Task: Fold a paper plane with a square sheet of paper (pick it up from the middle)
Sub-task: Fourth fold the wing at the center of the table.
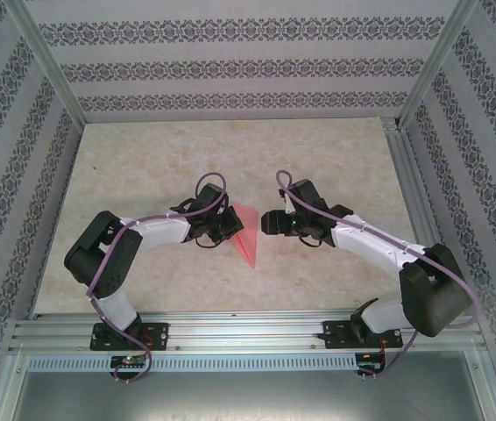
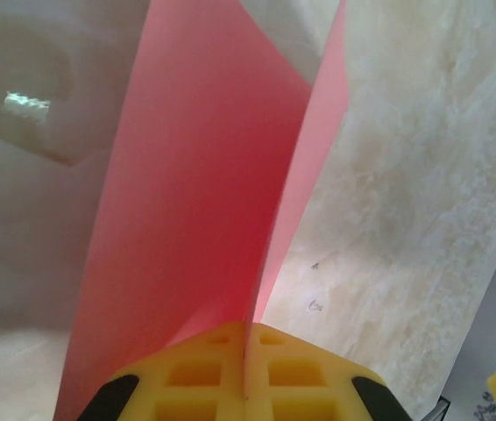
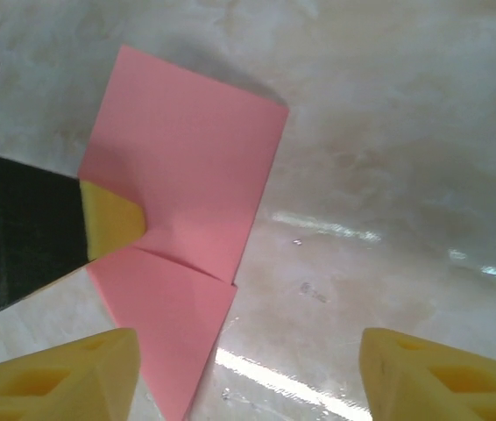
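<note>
Starting at the left hand (image 2: 246, 368): shut tight, ribbed yellow fingers (image 2: 191, 377) pressed flat together at the bottom of the wrist view, clamped on a thin pink-red paper sheet (image 2: 195, 219). Rising straight out of that pinch in two flaps, spread like a narrow V, one broad on the left, one nearly edge-on to the right.

Seen from the right wrist, same grip: left hand (image 3: 112, 219) coming in from the left edge, black body, yellow tip biting the paper sheet (image 3: 187, 175) right at a crease across its middle. Above the crease, a squarish panel. Below it, a triangle narrowing to a point toward the near edge. Lower point close down at the pale marbled table (image 3: 388, 175); touching or just clear, hard to say.

Over to the right hand (image 3: 248, 377): wide apart, one yellow finger (image 3: 55, 377) in each bottom corner, the sheet's lower point showing between beside the left one, the rest bare table. Facing the sheet, just short of it, no contact.

From the top camera: left hand (image 1: 228, 228) and right hand (image 1: 270, 221) nose to nose in the middle of the table (image 1: 318, 158). Paper sheet (image 1: 248, 235) between them, held at its left side, pointed end toward the arm bases. Beyond, grey-patterned walls (image 1: 248, 70) on three sides and a metal rail (image 1: 248, 329) along the near edge.
</note>
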`<action>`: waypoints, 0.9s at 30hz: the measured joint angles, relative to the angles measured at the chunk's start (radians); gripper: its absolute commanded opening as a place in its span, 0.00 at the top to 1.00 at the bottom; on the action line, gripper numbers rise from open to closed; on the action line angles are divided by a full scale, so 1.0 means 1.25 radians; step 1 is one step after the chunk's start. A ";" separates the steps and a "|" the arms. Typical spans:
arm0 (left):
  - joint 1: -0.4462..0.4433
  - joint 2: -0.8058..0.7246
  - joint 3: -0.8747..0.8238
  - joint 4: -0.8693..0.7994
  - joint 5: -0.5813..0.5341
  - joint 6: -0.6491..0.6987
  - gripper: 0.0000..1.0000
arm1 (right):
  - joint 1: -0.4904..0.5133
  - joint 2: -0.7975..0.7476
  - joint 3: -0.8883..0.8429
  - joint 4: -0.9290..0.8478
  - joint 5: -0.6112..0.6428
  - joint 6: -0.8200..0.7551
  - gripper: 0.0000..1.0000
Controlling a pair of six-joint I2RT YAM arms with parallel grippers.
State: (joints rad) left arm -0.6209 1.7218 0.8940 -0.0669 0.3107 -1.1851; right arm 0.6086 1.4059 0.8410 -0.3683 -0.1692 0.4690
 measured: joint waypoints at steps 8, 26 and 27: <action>-0.001 -0.009 -0.001 0.001 -0.026 -0.043 0.96 | 0.115 0.049 -0.006 0.081 0.006 0.026 0.49; 0.004 -0.009 -0.006 0.021 -0.020 -0.065 0.96 | 0.166 0.162 -0.032 0.212 0.081 0.062 0.60; 0.004 -0.009 -0.007 0.021 -0.020 -0.065 0.95 | 0.167 0.170 -0.030 0.217 0.085 0.059 0.60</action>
State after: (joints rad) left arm -0.6155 1.7111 0.8856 -0.0410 0.2863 -1.2663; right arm 0.8169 1.6180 0.8032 -0.0967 -0.0635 0.5430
